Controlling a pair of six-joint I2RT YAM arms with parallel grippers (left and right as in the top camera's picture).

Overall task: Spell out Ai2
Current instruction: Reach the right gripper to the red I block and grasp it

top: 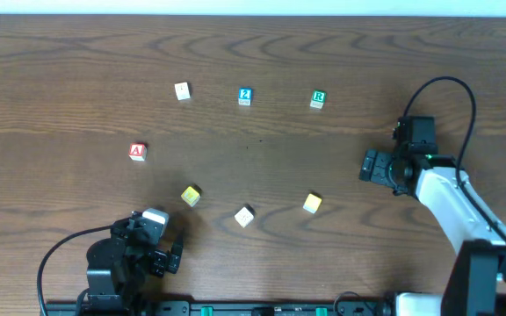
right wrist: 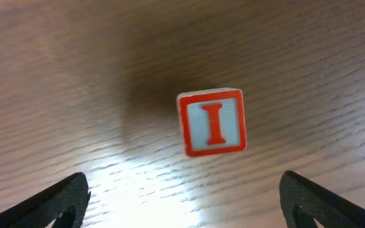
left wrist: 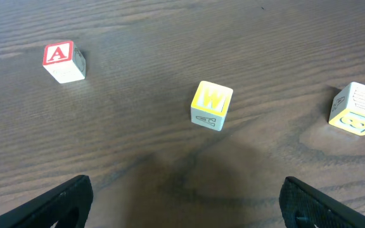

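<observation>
The red "A" cube (top: 137, 151) lies at the left of the table and shows far left in the left wrist view (left wrist: 62, 60). The blue "2" cube (top: 245, 96) lies at the back middle. The red "I" cube (right wrist: 212, 122) lies on the table just ahead of my right gripper (right wrist: 182, 199), between its spread fingers; I cannot make it out overhead. My right gripper (top: 369, 165) is open and empty. My left gripper (top: 167, 254) is at the front left, open and empty (left wrist: 185, 202), and well short of the cubes.
A green "R" cube (top: 318, 99) lies at the back right and a pale cube (top: 182, 90) at the back left. A yellow "W" cube (top: 191, 195) (left wrist: 211, 104), a pale cube (top: 244, 215) (left wrist: 358, 109) and a yellow cube (top: 312, 204) lie along the front.
</observation>
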